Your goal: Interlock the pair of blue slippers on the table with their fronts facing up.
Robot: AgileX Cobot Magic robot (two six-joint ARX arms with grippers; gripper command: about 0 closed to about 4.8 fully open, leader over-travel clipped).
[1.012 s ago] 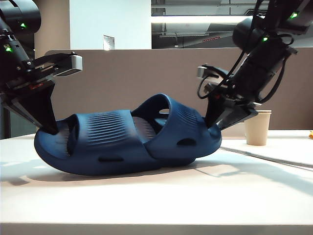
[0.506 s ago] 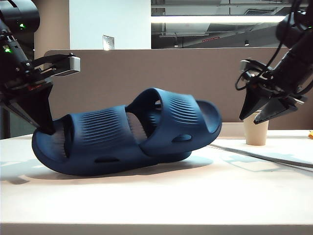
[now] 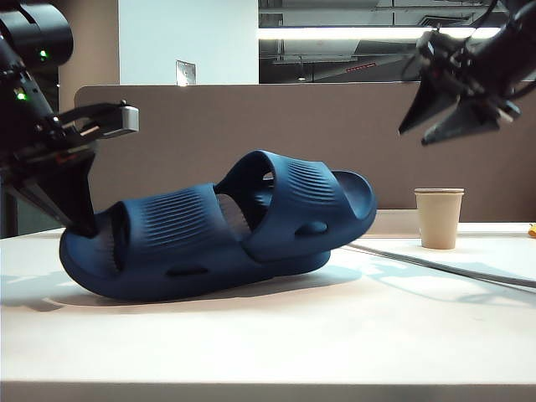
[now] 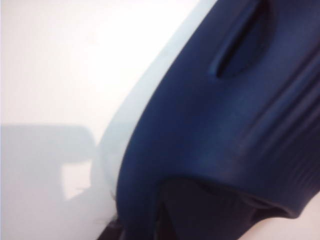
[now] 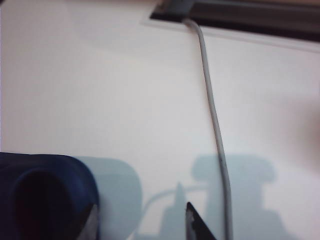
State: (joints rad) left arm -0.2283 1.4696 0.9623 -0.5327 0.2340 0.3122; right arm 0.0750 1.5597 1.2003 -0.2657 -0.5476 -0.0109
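Exterior view shows slippers [image 3: 222, 230] interlocked on the table [image 3: 335, 335], left gripper [image 3: 79, 222] clamped on the left slipper's end, right gripper [image 3: 456, 117] apart, raised clear; you should release gently without tilting the pair.

Lighting: bright ceiling strip [image 3: 368, 33], upper centre of the exterior view. Counter [image 3: 268, 335] glares white; soft shadows beneath slippers [image 3: 218, 239]. Left wrist view overexposed, blurred, close-range focus lost.
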